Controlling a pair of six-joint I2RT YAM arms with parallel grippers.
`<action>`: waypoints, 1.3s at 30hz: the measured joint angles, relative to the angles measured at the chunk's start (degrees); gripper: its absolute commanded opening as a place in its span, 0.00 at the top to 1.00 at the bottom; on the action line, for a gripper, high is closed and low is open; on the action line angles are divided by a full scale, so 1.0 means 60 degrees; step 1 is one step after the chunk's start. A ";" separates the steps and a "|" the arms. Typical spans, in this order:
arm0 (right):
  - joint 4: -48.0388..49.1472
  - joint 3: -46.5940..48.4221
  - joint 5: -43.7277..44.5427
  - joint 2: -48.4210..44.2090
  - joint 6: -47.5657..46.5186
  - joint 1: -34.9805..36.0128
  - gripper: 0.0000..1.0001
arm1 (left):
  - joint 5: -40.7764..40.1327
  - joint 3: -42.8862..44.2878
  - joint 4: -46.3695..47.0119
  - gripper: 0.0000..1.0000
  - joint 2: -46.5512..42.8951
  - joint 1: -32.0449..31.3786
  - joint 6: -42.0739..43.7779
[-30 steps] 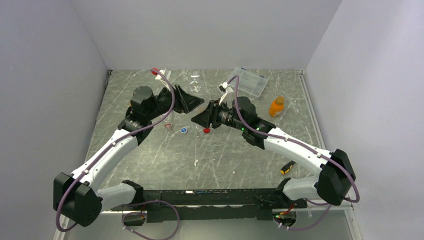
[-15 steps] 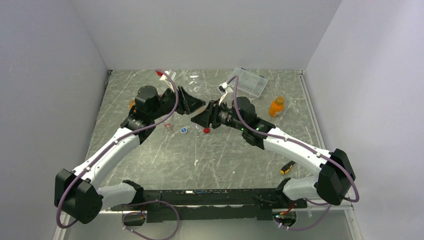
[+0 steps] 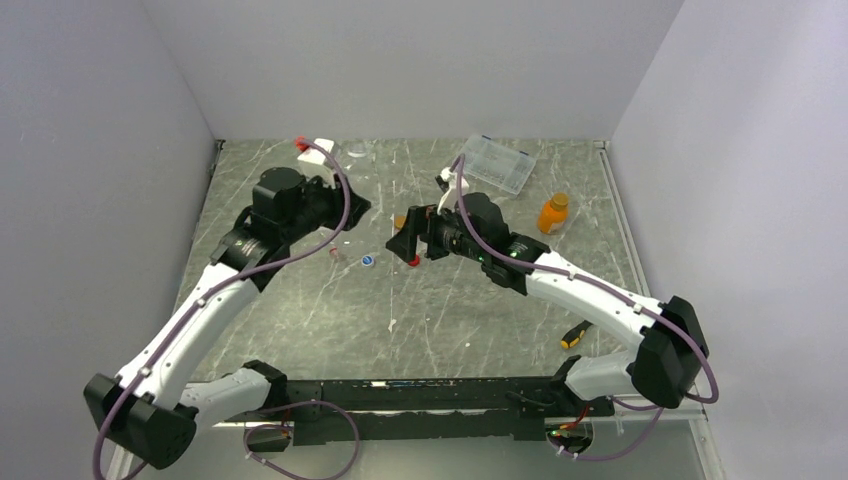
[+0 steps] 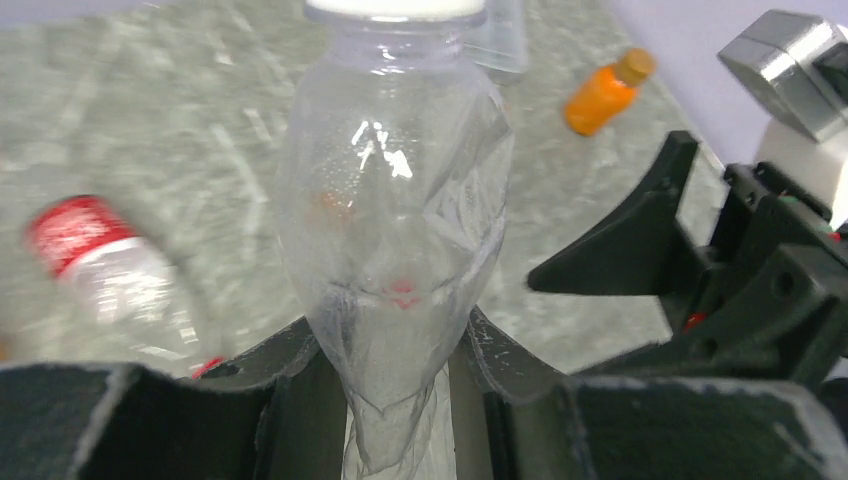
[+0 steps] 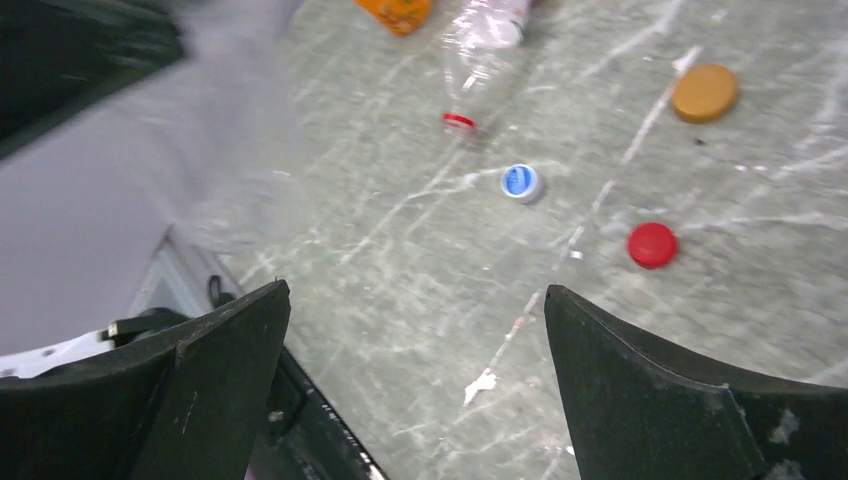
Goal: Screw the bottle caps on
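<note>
Above the table | left claw swung away | clear bottle clamped

The left arm goes up from the near edge and bends in toward the middle. The left gripper sits behind the blue cap, and its two fingers squeeze a clear bottle. The right arm comes in from the other side. The right gripper hangs just right of the blue cap and points left, with its fingers spread wide. The two grippers are near each other but apart.
</note>
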 measured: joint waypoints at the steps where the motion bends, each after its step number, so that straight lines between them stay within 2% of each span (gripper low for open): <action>1: -0.0310 0.0153 0.0186 0.0080 -0.0098 0.0000 0.01 | -0.0433 0.0117 -0.0335 0.71 -0.0186 0.0004 0.0317; 5: -0.1246 0.1191 0.1107 0.1111 -0.0510 0.0098 0.10 | -0.1778 0.0586 -0.1330 0.70 -0.0951 0.0029 0.1246; 8: -0.1676 0.2040 0.1683 0.2364 -0.0838 0.0288 0.21 | -0.2473 0.1027 -0.1821 0.70 -0.1413 0.0044 0.1661; 11: -0.2102 0.2951 0.2120 0.3767 -0.1155 0.0572 0.33 | -0.2856 0.1435 -0.2175 0.69 -0.1759 0.0044 0.1945; 16: -0.2761 0.4357 0.2696 0.5665 -0.1581 0.1024 0.40 | -0.3217 0.2044 -0.2652 0.68 -0.2142 0.0044 0.2295; 25: -0.3756 0.6696 0.3530 0.7938 -0.2051 0.1752 0.44 | -0.3435 0.2357 -0.3249 0.67 -0.2444 0.0044 0.2663; 39: -0.4182 0.7522 0.3891 0.8972 -0.2299 0.1778 0.50 | -0.3435 0.2401 -0.3541 0.66 -0.2455 0.0044 0.2765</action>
